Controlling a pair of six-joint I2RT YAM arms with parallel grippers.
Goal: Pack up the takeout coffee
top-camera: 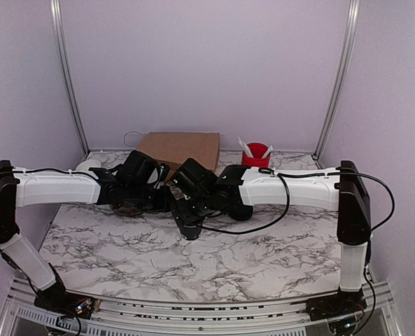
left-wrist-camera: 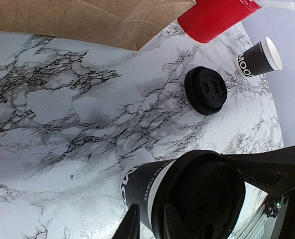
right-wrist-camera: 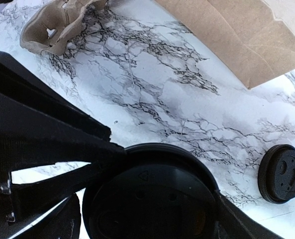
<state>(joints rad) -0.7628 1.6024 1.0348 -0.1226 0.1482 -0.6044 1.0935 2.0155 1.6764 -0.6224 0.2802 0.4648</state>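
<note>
The takeout coffee (left-wrist-camera: 137,186), a black paper cup with white lettering, stands on the marble with a black lid (right-wrist-camera: 152,199) on top. My right gripper (right-wrist-camera: 152,201) is shut on that lid, one finger on each side. In the top view the right gripper (top-camera: 191,224) covers the cup. My left gripper (left-wrist-camera: 151,219) sits just beside the cup, its fingers (left-wrist-camera: 131,224) close together with nothing seen between them; in the top view it (top-camera: 158,201) is left of the right gripper. A second, open black cup (left-wrist-camera: 257,57) stands farther off.
A brown paper bag (top-camera: 179,150) lies at the back centre. A red cup with white sticks (top-camera: 256,155) stands to its right. A loose flat black lid (right-wrist-camera: 282,173) lies on the marble. A crumpled pulp cup carrier (right-wrist-camera: 57,25) sits at the back left.
</note>
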